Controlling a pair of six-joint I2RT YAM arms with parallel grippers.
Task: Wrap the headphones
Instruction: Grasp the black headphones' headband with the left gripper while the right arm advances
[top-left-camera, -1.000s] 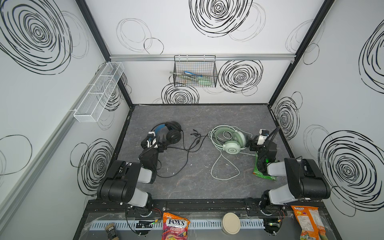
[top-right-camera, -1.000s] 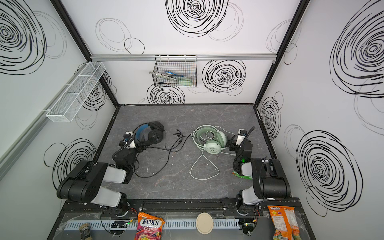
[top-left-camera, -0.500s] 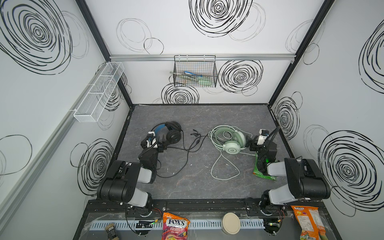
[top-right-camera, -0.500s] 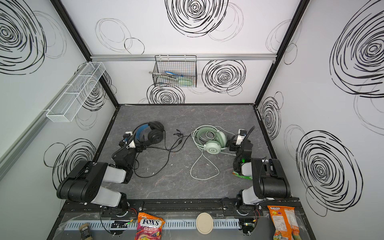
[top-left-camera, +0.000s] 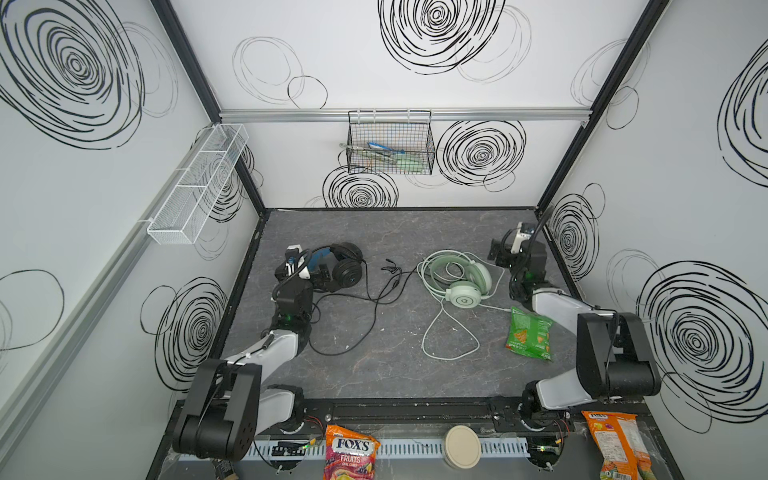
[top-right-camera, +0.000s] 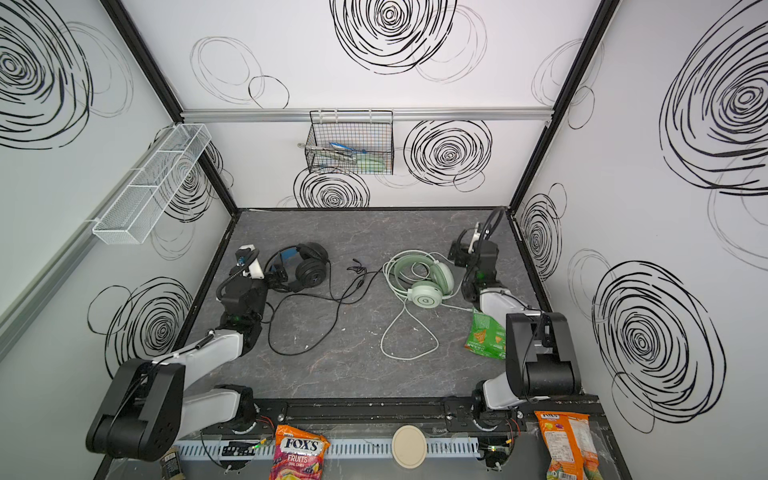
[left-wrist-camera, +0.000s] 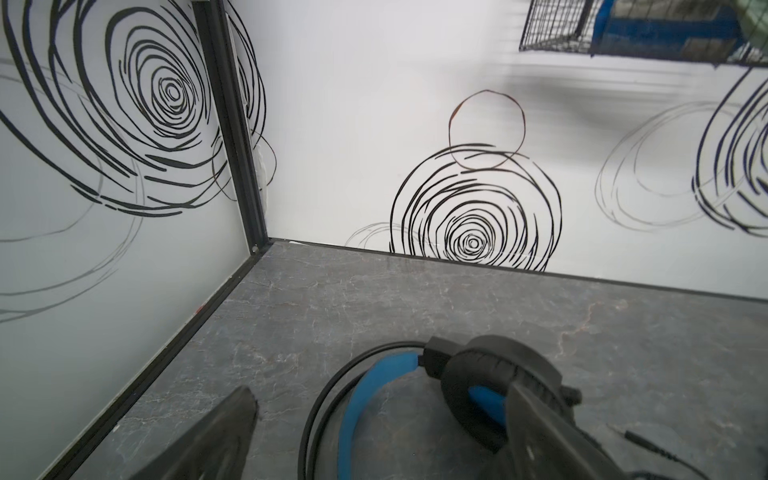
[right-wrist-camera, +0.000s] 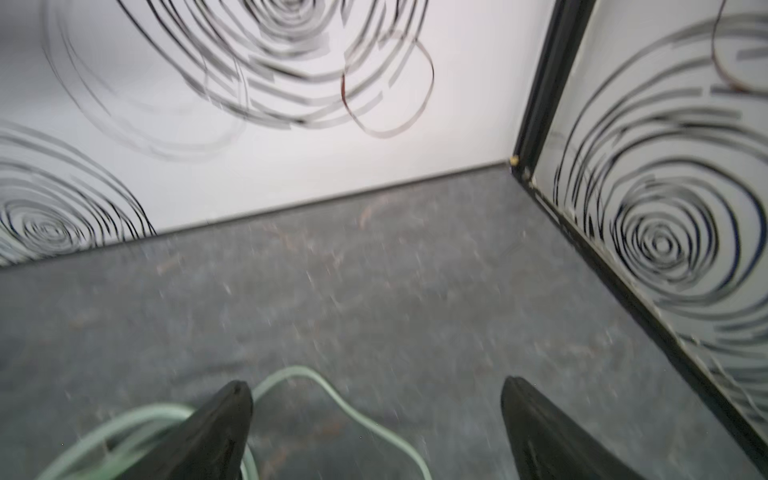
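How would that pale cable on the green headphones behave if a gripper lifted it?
Probably floppy: the pale cable lies in loose loops, so it would likely sag and trail. It looks thin and smooth, so it may slip out of a grip.

Both top views are bright and even. The white back wall (top-left-camera: 374, 62) is nearly washed out, and only faint, soft shadows lie on the grey bench (top-left-camera: 395, 232). The frame posts (top-left-camera: 590, 104) above the bench lean outward, as a wide lens makes them.

The left wrist view is sharp on the black headset (left-wrist-camera: 490, 374). The wire basket (left-wrist-camera: 623, 25) above the bench shows its mesh, with a soft grey shadow beneath it.

The right wrist view is smeared all over. The wall swirls double and the pale cable (right-wrist-camera: 353, 407) is soft. The fingers (right-wrist-camera: 220, 424) of the right claw (right-wrist-camera: 376, 390) are dark, unfocused shapes.
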